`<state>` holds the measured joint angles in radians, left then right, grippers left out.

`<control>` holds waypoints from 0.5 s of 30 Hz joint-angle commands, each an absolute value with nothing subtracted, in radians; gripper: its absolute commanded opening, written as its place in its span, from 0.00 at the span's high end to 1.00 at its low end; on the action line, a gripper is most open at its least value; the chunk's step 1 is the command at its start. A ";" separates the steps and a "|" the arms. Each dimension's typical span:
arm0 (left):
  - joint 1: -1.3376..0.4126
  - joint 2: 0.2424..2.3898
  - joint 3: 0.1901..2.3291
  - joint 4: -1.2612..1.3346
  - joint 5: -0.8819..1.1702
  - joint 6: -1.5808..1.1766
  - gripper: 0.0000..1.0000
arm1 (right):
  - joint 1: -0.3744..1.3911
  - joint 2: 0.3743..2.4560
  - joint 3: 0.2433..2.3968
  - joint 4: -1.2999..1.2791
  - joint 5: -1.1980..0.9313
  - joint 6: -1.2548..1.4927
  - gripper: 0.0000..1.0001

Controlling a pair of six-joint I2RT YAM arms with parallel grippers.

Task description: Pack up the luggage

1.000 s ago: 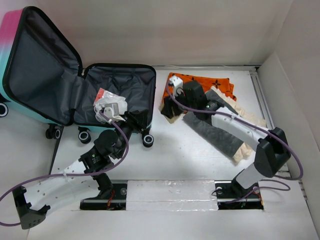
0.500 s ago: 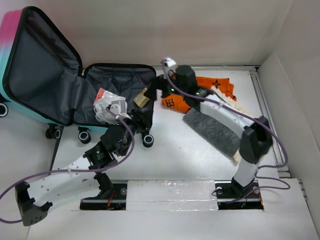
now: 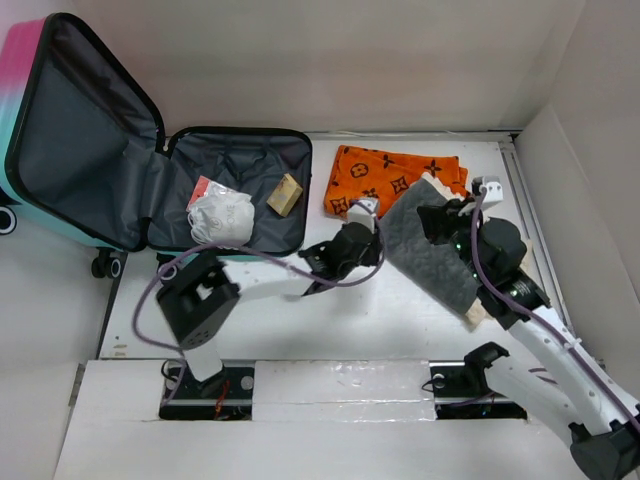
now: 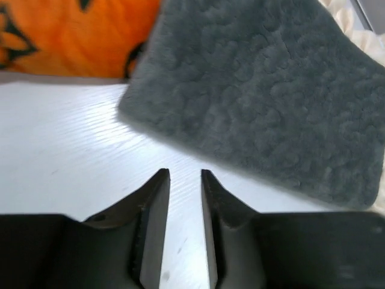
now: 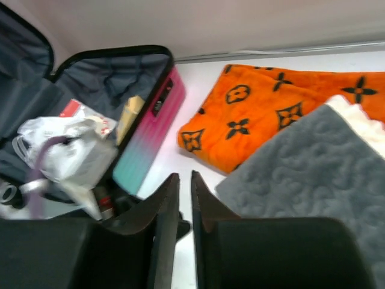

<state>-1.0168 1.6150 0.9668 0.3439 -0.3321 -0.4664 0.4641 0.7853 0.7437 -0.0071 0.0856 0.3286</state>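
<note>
The luggage lies open at the far left, its lid propped up and its dark grey lining showing. Its pink-to-turquoise side also shows in the right wrist view. In its base lie a white bag, a red-and-white packet and a tan box. My left gripper reaches right across the table. It hangs low, slightly open and empty, just short of the grey fleece. My right gripper hovers over the fleece's far end, empty with jaws nearly together, facing the luggage.
An orange patterned towel lies right of the luggage, partly under the grey fleece. A cream cloth shows under the fleece. White walls stand at the back and right. The luggage wheels rest on the table.
My left gripper left the white bag in the luggage and swung right to the fleece. My right gripper left the tan box in the luggage and drew back over the fleece.
</note>
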 commanded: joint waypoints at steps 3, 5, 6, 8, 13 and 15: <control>-0.971 1.811 1.136 0.403 -0.131 -0.506 0.64 | 0.442 0.752 0.686 -0.005 0.094 0.347 0.70; -0.936 1.876 1.147 0.432 -0.098 -0.553 0.50 | 0.442 0.752 0.686 -0.014 0.080 0.347 0.62; -0.927 1.891 1.147 0.443 -0.088 -0.566 0.46 | 0.442 0.752 0.677 -0.014 0.065 0.338 0.61; -0.893 1.949 1.172 0.443 -0.062 -0.595 0.43 | 0.442 0.752 0.676 -0.014 0.052 0.337 0.61; -0.861 2.022 1.218 0.443 -0.046 -0.658 0.44 | 0.442 0.773 0.676 -0.005 0.005 0.328 0.60; -0.861 2.054 1.233 0.443 -0.046 -0.667 0.48 | 0.442 0.782 0.676 -0.005 -0.005 0.328 0.60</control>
<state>-0.8536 2.0369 1.1873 0.4221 -0.0685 -0.6216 0.4458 0.7761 0.6701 -0.0380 0.0341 0.3374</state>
